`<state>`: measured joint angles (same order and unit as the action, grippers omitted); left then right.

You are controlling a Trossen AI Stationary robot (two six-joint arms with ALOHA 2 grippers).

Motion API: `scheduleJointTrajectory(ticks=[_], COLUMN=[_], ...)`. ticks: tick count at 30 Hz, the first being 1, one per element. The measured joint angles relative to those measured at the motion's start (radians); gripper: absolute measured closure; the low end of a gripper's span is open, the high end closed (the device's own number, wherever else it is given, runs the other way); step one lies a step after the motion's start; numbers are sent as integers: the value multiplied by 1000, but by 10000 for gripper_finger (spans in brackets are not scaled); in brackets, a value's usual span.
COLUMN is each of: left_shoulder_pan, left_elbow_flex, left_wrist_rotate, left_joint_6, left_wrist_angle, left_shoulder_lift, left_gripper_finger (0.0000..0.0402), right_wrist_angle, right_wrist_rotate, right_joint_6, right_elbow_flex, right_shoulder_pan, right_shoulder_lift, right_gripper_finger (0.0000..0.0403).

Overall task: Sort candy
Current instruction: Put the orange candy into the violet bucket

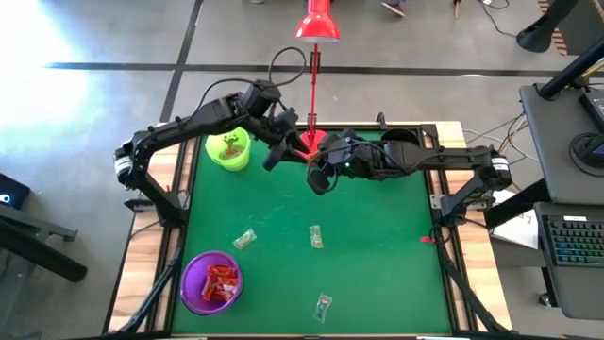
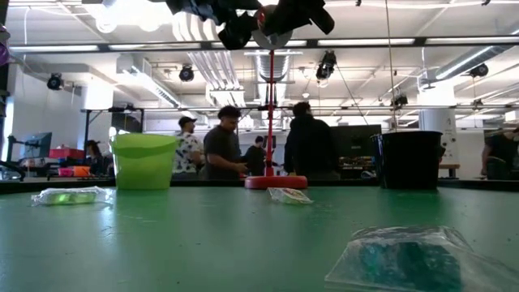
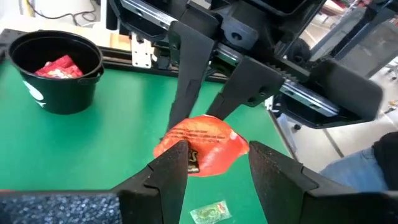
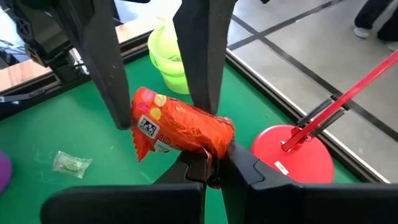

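An orange-wrapped candy (image 4: 180,127) hangs high over the far middle of the table, in front of the red lamp's base (image 4: 292,146). My right gripper (image 4: 217,163) is shut on it. My left gripper (image 3: 217,149) is open, one finger on each side of the same candy (image 3: 202,143). Three clear greenish candies (image 1: 245,239) (image 1: 316,236) (image 1: 324,304) lie flat on the green mat. The lime-green cup (image 1: 228,149), purple cup (image 1: 210,281) and black cup (image 3: 59,71) each hold candy. My right gripper pinches one end of the orange wrapper (image 4: 219,149) between its two fingers, coming slanting down from the table's right. The candy sticks out past the fingertips, lifted clear of the table. My left gripper's fingers (image 3: 177,158) flank the candy's other end; I cannot tell whether they touch it.
The red lamp's pole (image 1: 313,94) rises just behind both grippers. The black cup (image 1: 401,140) is partly hidden under the right arm. A small red piece (image 1: 427,238) lies near the mat's right edge. People stand in the room beyond the table (image 2: 223,146).
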<state>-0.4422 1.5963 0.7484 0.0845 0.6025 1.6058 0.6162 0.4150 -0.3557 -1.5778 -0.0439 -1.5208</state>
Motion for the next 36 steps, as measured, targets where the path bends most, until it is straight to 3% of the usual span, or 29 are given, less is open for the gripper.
scheduleJointTrajectory(ticks=[4,9,25,36], left_shoulder_pan=[3,4,4,3], left_elbow_flex=[0,0,0,0], left_wrist_rotate=[-80,-99,-100,-113], left_joint_6=[-18,-19,37,38], left_wrist_angle=[-2,-5,26,26], left_shoulder_lift=[-2,-2,-3,-2], left_gripper_finger=[247,256,368,377], right_wrist_angle=[-15,-17,-17,-24], right_wrist_rotate=[-22,-23,-103,-134], right_joint_6=[0,0,16,16], right_elbow_flex=[-1,-1,-1,-1], right_shoulder_pan=[-3,-2,-2,-9], right_shoulder_lift=[-2,-2,-2,-2], right_gripper_finger=[390,390,388,304])
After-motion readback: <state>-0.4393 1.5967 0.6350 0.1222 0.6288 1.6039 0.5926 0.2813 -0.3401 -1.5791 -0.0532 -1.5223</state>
